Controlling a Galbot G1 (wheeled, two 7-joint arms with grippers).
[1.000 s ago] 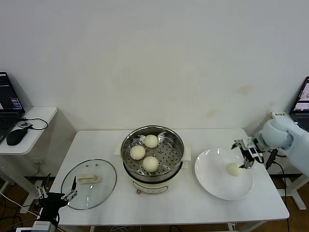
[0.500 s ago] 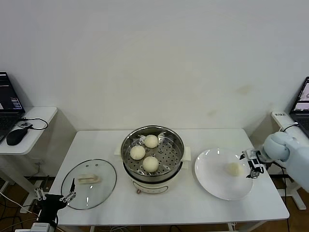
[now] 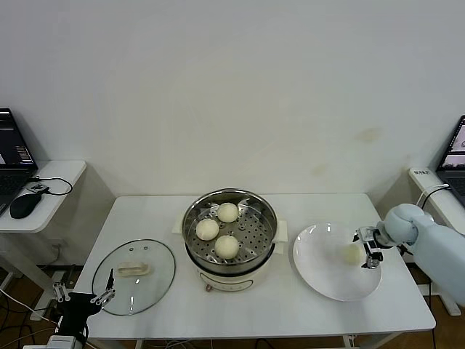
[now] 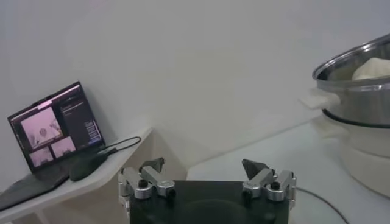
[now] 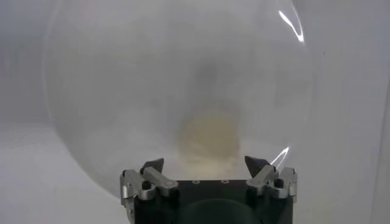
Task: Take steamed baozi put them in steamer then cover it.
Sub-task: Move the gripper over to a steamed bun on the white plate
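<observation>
- A white rectangular table (image 3: 290, 309) carries everything.
- A round shiny steel steamer (image 3: 229, 231) on a cream-white base stands at its middle.
- A round clear glass cover (image 3: 134, 276) with a cream-white handle lies flat towards the left.
- A flat white round plate (image 3: 323, 280) lies towards the right.

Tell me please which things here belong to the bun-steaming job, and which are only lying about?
Belonging to the job:
- three baozi in the steamer
- last baozi on the white plate
- glass cover on the table
- open right gripper at that baozi
- open left gripper, parked

Only lying about:
- laptop and mouse on the side table
</observation>
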